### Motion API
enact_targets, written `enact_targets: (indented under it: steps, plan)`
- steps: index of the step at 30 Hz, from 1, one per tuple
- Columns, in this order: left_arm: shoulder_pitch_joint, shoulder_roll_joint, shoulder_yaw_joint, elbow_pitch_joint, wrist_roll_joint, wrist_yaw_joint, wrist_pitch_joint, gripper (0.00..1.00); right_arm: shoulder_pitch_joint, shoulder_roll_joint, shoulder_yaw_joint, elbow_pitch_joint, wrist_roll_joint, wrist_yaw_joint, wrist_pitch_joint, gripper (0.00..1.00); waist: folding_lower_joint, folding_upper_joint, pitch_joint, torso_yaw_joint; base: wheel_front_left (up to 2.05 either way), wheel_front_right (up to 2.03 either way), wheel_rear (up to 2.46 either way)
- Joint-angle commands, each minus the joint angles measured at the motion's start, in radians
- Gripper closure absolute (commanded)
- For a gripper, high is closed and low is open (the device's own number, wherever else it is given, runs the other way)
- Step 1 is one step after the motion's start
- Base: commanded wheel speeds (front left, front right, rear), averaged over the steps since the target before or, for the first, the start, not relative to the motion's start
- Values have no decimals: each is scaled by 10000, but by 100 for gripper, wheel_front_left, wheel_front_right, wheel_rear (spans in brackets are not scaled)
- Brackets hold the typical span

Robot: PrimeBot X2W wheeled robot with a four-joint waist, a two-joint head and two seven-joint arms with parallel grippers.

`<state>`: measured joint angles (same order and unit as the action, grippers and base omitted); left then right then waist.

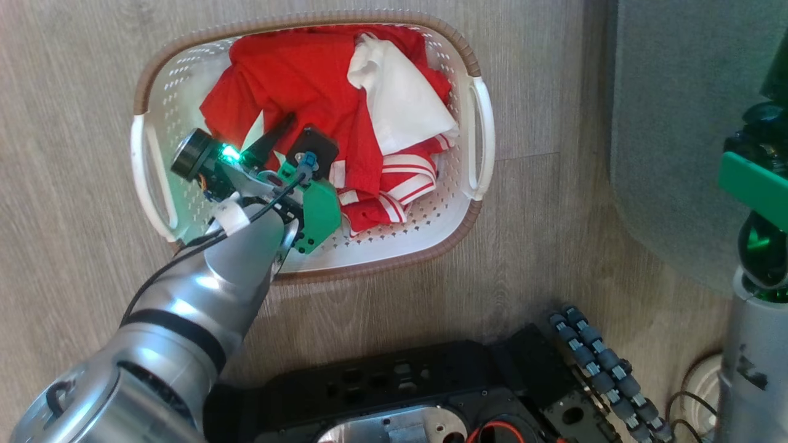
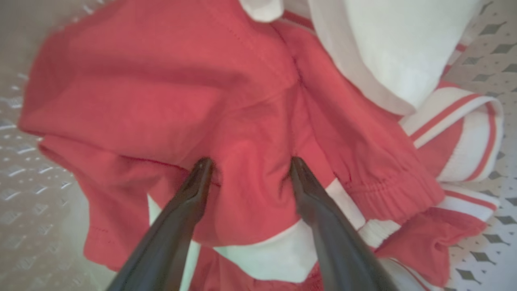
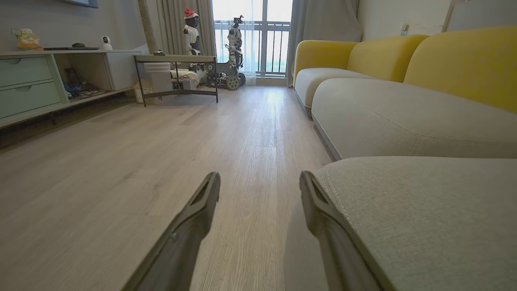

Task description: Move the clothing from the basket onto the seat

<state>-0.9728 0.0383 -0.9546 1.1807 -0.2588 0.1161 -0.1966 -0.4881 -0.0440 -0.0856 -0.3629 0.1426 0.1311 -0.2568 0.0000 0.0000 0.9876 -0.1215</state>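
head view: basket sits on the wood floor, clothing heaped inside it, red with a white panel and striped trim. left hand reaches down into the basket, onto the near-left part of the heap. seat at upper right, apart from the basket.

left wrist view: fingers spread apart, tips pressed into red fabric, a fold bulging between them, not clamped.

right wrist view: right hand spread apart, nothing between, pointing level across the room, one finger just beside the seat edge.
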Motion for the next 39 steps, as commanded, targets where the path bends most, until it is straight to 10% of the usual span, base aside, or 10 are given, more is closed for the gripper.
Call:
enact_targets:
  steps: [1,2,3,17,39]
  plan:
    - [158,120,17,-13,-98,93,75,52,196,-62,143,-370,63,-4,-49,0,0,0,5,-23,0,0,0]
    - [145,120,-37,-19,-151,110,100,86,194,-62,126,-333,81,-4,-49,0,0,0,-13,-29,0,0,0]
    - [148,120,-96,-32,-203,122,114,100,192,-62,113,-288,94,-4,-49,0,0,0,-45,-28,0,0,0]
    - [654,120,-320,-483,-1303,99,-553,100,273,-62,234,773,244,-4,-49,0,0,0,-1726,216,0,0,0]
    - [3230,308,1007,-4647,-1612,-332,-650,100,2728,-62,850,3818,-170,-4,-49,0,0,0,-7280,1086,0,0,0]
